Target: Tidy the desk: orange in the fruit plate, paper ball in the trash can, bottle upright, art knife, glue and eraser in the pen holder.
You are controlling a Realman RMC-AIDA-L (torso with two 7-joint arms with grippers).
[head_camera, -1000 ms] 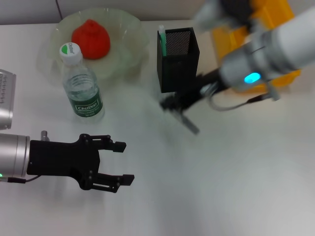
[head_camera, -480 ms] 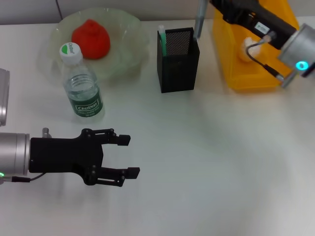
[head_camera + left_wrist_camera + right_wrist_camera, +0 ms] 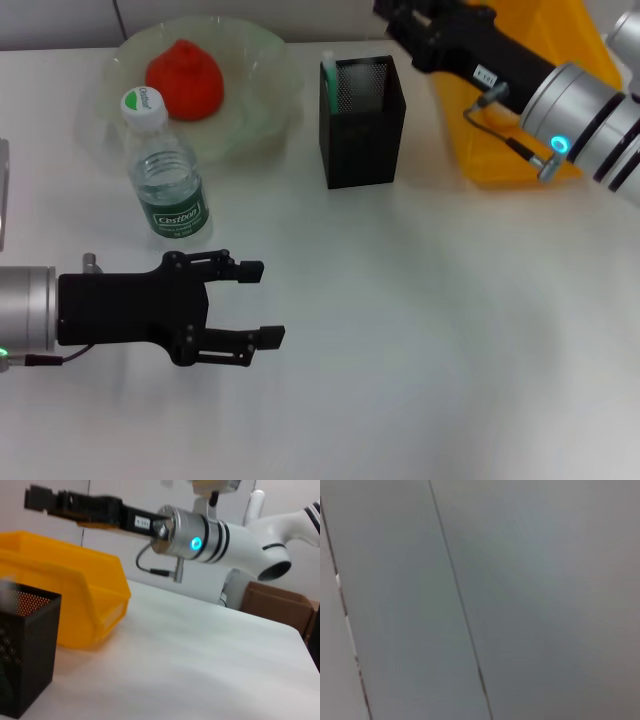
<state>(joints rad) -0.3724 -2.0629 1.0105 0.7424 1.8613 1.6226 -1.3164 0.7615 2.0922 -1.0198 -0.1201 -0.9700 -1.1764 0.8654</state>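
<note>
Desk nearly tidy, right gripper over the pen holder [image 3: 362,120]

Left of the holder, the left gripper [image 3: 262,303] hovers low with fingers spread, empty; the bottle [image 3: 165,175] stands upright beside the fruit plate [image 3: 262,50] holding the orange [image 3: 185,78]. The bottle is likely light and slick, best gripped mid-body. From the right, the right gripper [image 3: 392,12] reaches above the holder; it is open, though how wide, I cannot tell.

1 orange [image 3: 185,78], 1 bottle [image 3: 164,170], 1 fruit plate [image 3: 262,60], 1 pen holder [image 3: 363,130], 1 trash can [image 3: 560,40], approx.
</note>
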